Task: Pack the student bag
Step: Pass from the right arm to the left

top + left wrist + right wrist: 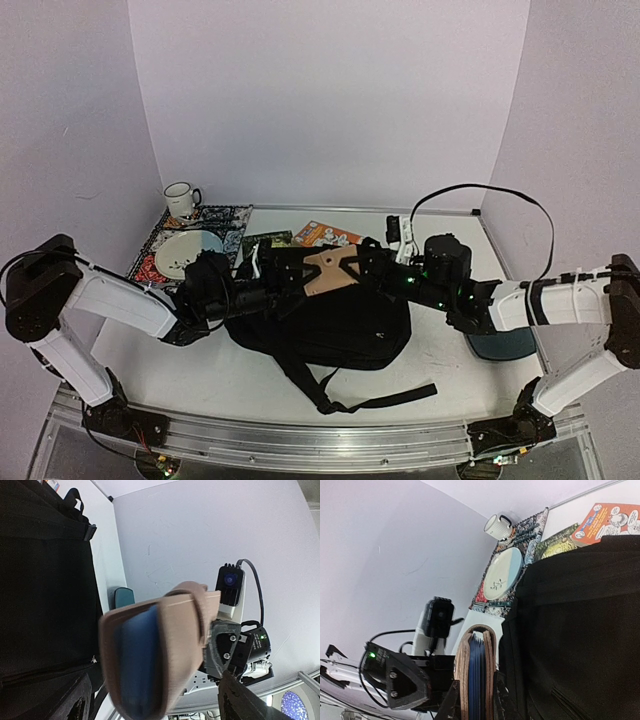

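Observation:
The student bag (pixel 340 330), a large black backpack, lies mid-table; its dark fabric fills one side of both wrist views (pixel 45 580) (pixel 580 630). Over its top edge my right gripper (pixel 362 262) (pixel 475 690) is shut on a tan leather notebook (pixel 328 272) (pixel 475 670) with blue pages, held edge-on. My left gripper (pixel 268 285) (pixel 157 700) reaches in from the left with its fingers wide apart. In its view the blurred notebook (pixel 150 655) shows between them; contact cannot be made out.
At the back left a white mug (pixel 181 199) and a plate (pixel 185 253) sit on a patterned mat (pixel 230 220). An orange book (pixel 325 234) and a green one (pixel 265 240) lie behind the bag. A dark-teal pad (pixel 505 345) lies under my right arm. A bag strap (pixel 370 398) trails forward.

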